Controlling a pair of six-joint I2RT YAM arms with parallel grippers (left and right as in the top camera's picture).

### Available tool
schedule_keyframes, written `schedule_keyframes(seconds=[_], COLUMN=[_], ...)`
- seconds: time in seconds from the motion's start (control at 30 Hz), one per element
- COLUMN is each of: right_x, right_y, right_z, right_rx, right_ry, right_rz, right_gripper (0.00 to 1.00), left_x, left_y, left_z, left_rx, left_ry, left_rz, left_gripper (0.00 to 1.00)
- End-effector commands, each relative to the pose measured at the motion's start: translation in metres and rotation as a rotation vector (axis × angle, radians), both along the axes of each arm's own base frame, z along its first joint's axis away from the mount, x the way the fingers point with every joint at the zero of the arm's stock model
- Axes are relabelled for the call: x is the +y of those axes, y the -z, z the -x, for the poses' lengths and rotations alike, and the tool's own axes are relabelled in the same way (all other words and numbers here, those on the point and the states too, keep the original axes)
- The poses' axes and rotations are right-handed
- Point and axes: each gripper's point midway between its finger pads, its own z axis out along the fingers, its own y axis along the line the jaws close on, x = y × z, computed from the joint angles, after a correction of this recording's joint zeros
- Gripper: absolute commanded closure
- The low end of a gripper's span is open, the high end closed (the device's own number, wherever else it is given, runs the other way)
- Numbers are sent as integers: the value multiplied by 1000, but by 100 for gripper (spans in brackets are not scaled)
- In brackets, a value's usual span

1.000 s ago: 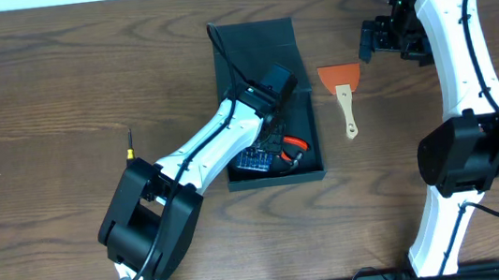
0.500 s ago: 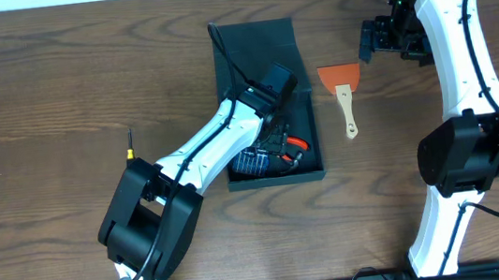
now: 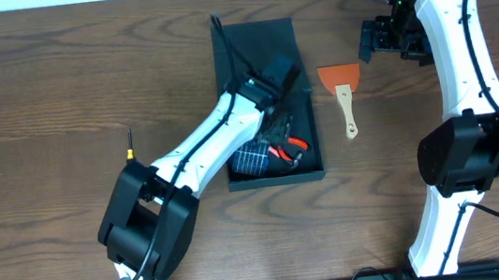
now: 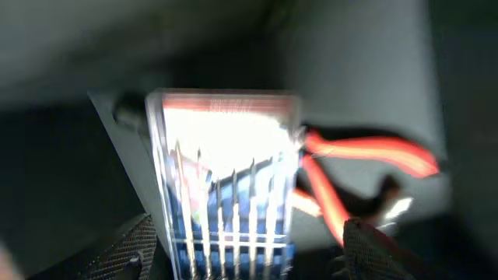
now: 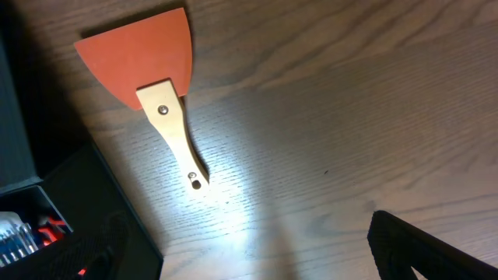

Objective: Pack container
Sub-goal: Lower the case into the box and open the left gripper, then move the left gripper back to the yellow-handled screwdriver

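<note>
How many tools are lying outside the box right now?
2: the orange scraper just right of the box, and a thin yellow-banded tool well to its left. More may be hidden.

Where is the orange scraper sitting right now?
In the overhead view, the orange scraper lies on the table just right of the container, outside it, with the right gripper near its blade.

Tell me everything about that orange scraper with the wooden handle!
The scraper has a flat orange blade shaped like a fan and a thin, pale wooden handle. One small metal pin joins them, and another sits near the handle's end. It lies flat on the brown wooden table, blade pointing to the far side, just right of the dark box but not touching it. Only the table touches it.
</note>
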Motion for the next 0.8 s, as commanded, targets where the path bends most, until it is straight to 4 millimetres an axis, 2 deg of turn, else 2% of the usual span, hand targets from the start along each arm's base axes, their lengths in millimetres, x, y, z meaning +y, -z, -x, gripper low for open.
schedule_keyframes(seconds=[0.0, 0.07, 0.13, 0.23, 0.3, 0.4, 0.53, 0.63, 0.77], right_x=[0, 0, 0, 0, 0, 0, 0, 0, 0], right_y=[-6, -6, -6, -6, -6, -6, -6, -6, -6], right_z=[-3, -3, -3, -3, -3, -3, -3, -3, -3], right_rx=[-21, -21, -21, -21, -21, -21, -21, -21, -21], right_ry=[-7, -8, -7, -7, -7, -8, -8, -7, -7], right_rz=[0, 0, 0, 0, 0, 0, 0, 0, 0], right_gripper=[1, 1, 1, 1, 1, 1, 1, 1, 1], left_x=[0, 17, 45, 97, 130, 181, 225, 243, 259], left_y=[-61, -87, -111, -133, -139, -139, -129, -117, -89], left_z=[-26, -37, -46, -52, -48, -36, -26, -20, -6], left_rx=[-118, -165, -208, -239, -215, -138, -54, -2, 81], left_ry=[-18, -64, -120, -217, -277, -373, -444, -418, -421], left_rz=[74, 54, 7, -85, -127, -180, -231, -266, -301], left_gripper=[25, 25, 25, 22, 19, 13, 10, 10, 9])
